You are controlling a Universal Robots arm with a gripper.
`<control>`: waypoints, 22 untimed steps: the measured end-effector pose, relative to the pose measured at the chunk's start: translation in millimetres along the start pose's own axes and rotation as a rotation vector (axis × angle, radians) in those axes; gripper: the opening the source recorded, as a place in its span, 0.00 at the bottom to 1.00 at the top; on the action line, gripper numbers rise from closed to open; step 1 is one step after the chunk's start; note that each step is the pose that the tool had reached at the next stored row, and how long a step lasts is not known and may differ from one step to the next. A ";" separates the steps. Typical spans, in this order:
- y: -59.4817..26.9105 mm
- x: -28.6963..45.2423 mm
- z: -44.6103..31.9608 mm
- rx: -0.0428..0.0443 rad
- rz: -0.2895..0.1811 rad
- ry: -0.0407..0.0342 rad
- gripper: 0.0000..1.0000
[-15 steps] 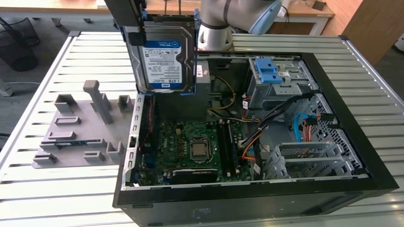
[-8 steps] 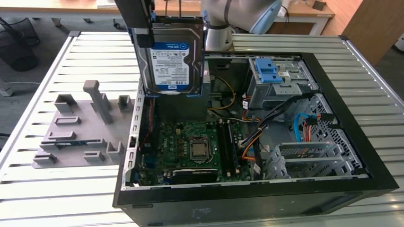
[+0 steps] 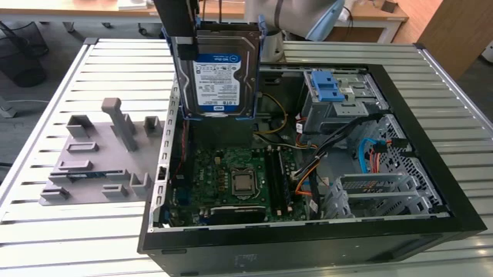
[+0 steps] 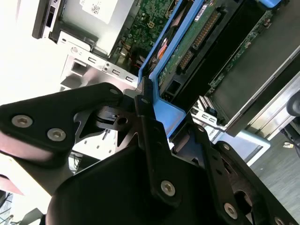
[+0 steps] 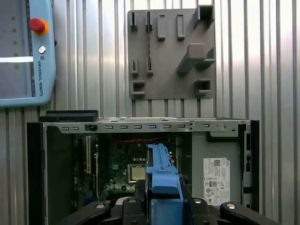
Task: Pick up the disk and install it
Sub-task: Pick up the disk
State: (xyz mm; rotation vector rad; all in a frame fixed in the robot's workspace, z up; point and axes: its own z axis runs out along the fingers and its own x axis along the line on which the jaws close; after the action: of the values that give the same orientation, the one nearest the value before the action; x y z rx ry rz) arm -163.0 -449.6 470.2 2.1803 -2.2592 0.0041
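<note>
Both fingers of my hand (image 5: 163, 197) are pressed in on the disk (image 3: 225, 69), pinching it through the thin blue bracket (image 5: 162, 168) that frames it. I have it standing on edge above the open computer case (image 3: 308, 248), touching nothing below. In the exterior view its label faces the camera and its lower end hangs over the motherboard (image 3: 231, 179), on the side of the case nearest the grey fixture plate (image 3: 92, 161) lying on the slatted bench (image 3: 123, 63). The drive cage (image 3: 331, 98) with its blue tabs sits well apart, toward the exterior view's right. I judge this to be a dense, stiff block of metal, heavier than its size suggests, and it will not bend or sag in my grip. Its silver faces look smooth, so bare metal would be slippery. The plastic rail gives my pads more bite, though being thin it may flex or pop off if I squeeze unevenly. The second wrist view shows the green circuit board (image 4: 187, 51) and its connector pins (image 4: 202, 32) exposed on the underside. I count those as the fragile parts, along with the mechanism inside, which I expect dislikes knocks. The right hold, as I see it, is the one I have: across the disk's thickness, on the bracket rail near one end, clear of the board, the pins and the label face.
</note>
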 end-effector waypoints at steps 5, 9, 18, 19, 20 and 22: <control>-8.6 2.0 0.1 0.0000 0.001 0.0000 0.36; -15.7 2.3 0.1 0.0000 0.001 -0.0002 0.36; -38.2 1.5 0.1 -0.0001 0.001 -0.0010 0.36; -40.3 1.4 0.1 0.0000 0.001 -0.0011 0.36; -42.4 1.4 0.2 0.0000 0.001 -0.0011 0.36; -46.7 1.2 0.2 0.0000 0.001 -0.0011 0.36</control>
State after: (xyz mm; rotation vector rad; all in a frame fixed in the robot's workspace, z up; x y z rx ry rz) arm -116.4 -452.5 470.0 2.1800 -2.2605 0.0028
